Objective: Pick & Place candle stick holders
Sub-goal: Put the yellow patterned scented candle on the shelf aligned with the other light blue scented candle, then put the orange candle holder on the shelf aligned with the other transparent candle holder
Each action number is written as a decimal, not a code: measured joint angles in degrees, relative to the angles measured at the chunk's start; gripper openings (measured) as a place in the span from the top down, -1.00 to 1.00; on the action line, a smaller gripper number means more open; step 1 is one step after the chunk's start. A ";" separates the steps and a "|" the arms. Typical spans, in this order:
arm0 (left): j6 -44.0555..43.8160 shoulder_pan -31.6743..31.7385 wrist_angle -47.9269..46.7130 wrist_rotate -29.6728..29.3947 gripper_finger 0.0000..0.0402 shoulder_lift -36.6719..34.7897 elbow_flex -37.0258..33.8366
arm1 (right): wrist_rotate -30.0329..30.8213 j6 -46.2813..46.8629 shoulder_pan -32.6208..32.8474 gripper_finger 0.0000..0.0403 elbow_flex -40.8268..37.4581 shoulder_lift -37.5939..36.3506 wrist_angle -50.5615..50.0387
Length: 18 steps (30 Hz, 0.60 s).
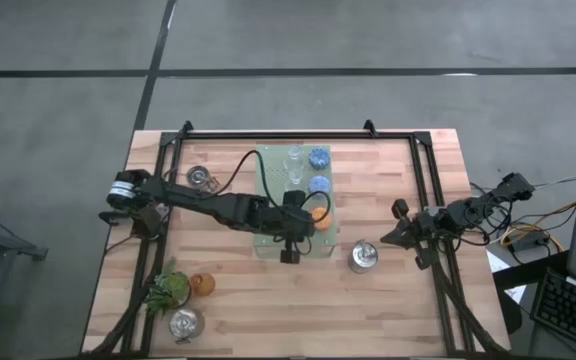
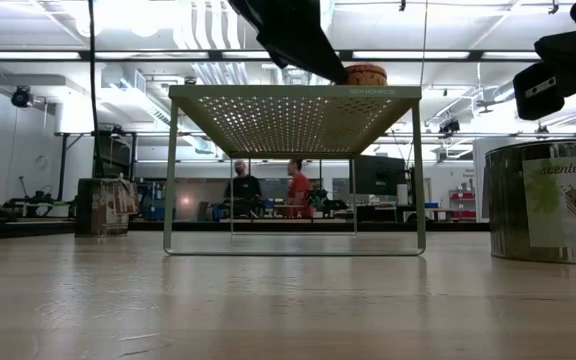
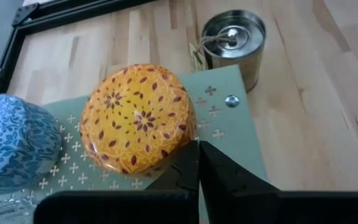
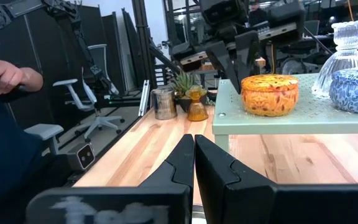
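The left gripper (image 3: 199, 163) has its fingers (image 3: 219, 171) pressed together with nothing between them, their tips just beside the rim of the orange holder (image 3: 138, 117) without gripping it. That holder sits on the pale green perforated board (image 3: 225, 121), which stands on thin legs above the bench (image 1: 398, 300). Next to the orange holder, on the side away from the fingers, lies a blue holder (image 3: 14, 143); a second blue holder (image 1: 319, 157) and a clear glass holder (image 4: 348, 53) stand farther along the same board. Beyond the board's corner from the left fingers, a shiny silver holder (image 3: 233, 38) stands on the bare wood.

The right gripper (image 4: 193, 157) waits near the bench's right edge, its fingers (image 4: 180, 163) closed on nothing, pointing toward the board and about level with its top.

Well apart from both sets of fingers, at the bench's front left, are an amber holder (image 1: 202, 285), a leafy green sprig (image 1: 168, 290) and another silver holder (image 1: 185, 323). A third silver holder (image 1: 199, 177) sits near the left arm's base. People show in the room beyond.
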 joint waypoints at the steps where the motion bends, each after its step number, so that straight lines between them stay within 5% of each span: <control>1: -0.05 0.14 0.16 0.00 0.95 0.00 -0.05 | 0.00 0.00 -0.01 0.96 0.00 0.00 -0.01; 18: -4.79 -0.76 -5.82 -0.33 0.95 -1.37 -0.07 | 0.00 0.00 -0.01 0.96 0.00 0.00 0.00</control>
